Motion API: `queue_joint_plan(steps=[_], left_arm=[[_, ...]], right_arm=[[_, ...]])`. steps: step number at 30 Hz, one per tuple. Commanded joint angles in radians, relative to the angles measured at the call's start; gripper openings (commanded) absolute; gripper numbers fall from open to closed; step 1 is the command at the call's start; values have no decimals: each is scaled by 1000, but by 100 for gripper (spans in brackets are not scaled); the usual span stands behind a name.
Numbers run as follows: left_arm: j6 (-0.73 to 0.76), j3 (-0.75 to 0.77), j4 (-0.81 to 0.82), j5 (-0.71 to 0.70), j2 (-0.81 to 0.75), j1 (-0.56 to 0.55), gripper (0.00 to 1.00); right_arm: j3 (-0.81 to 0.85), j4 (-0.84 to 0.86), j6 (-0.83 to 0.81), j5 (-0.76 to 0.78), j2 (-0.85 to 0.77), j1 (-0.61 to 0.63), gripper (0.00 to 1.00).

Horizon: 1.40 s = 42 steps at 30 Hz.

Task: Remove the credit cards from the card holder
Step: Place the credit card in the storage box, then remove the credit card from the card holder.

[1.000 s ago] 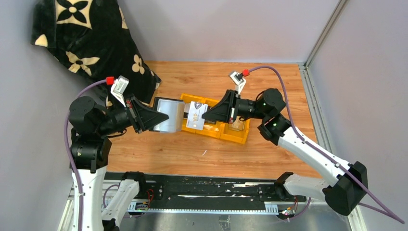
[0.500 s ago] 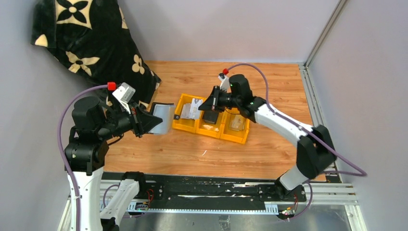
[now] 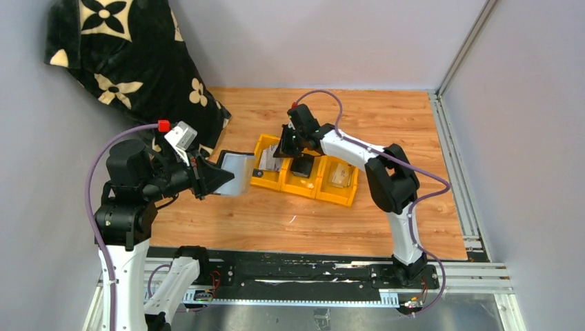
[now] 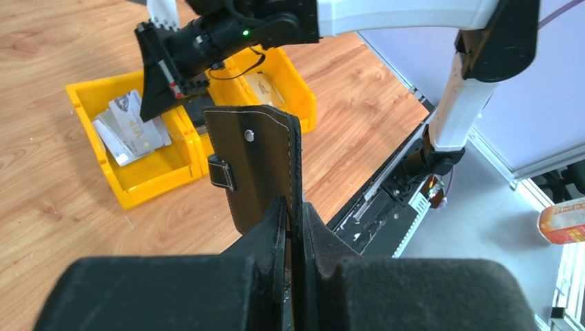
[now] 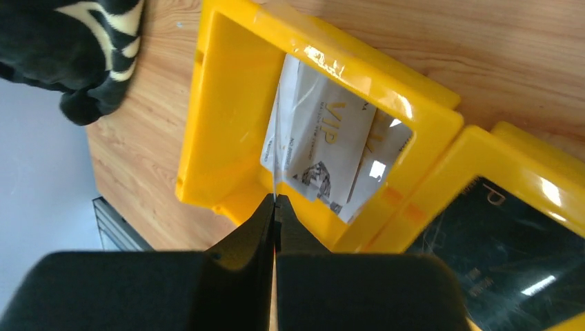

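Observation:
My left gripper (image 4: 293, 207) is shut on the lower edge of the card holder (image 4: 259, 158) and holds it upright above the table. Its black outside and closing tab face the wrist camera. Its pale inside shows in the top view (image 3: 236, 171). My right gripper (image 5: 275, 200) is shut on a silvery-grey credit card (image 5: 276, 138), seen edge-on, over the left compartment of the yellow tray (image 5: 227, 83). Silvery cards (image 5: 324, 148) lie in that compartment. A black card (image 5: 510, 255) lies in the middle one. A tan card (image 3: 339, 175) lies in the right one.
The yellow tray (image 3: 345, 198) stands mid-table, right of the held holder. A black blanket with cream flowers (image 3: 131, 62) is piled at the back left corner. Grey walls close in the table on the left, back and right.
My right gripper has carried the silvery card from beside the holder to the tray's left compartment. My left gripper has drawn the holder a little to the left.

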Motion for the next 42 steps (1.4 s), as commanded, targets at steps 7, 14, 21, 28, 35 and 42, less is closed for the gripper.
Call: queue_joint_plan(steps=[7, 14, 21, 28, 35, 42], left_arm=[[19, 2, 7, 53, -17, 1, 0], [24, 13, 7, 74, -18, 0, 0], [29, 24, 7, 103, -3, 1, 0], [16, 42, 9, 226, 13, 1, 0], [-44, 25, 9, 397, 28, -1, 0], [-109, 15, 7, 513, 38, 0, 0]], right_arm=[[129, -106, -4, 130, 89, 55, 0], [132, -155, -6, 195, 72, 59, 28], [51, -130, -53, 235, -116, 58, 51], [-197, 187, -163, -116, -458, 57, 71], [-373, 369, -320, -551, -781, 60, 78], [-202, 133, -515, -718, -803, 115, 80]])
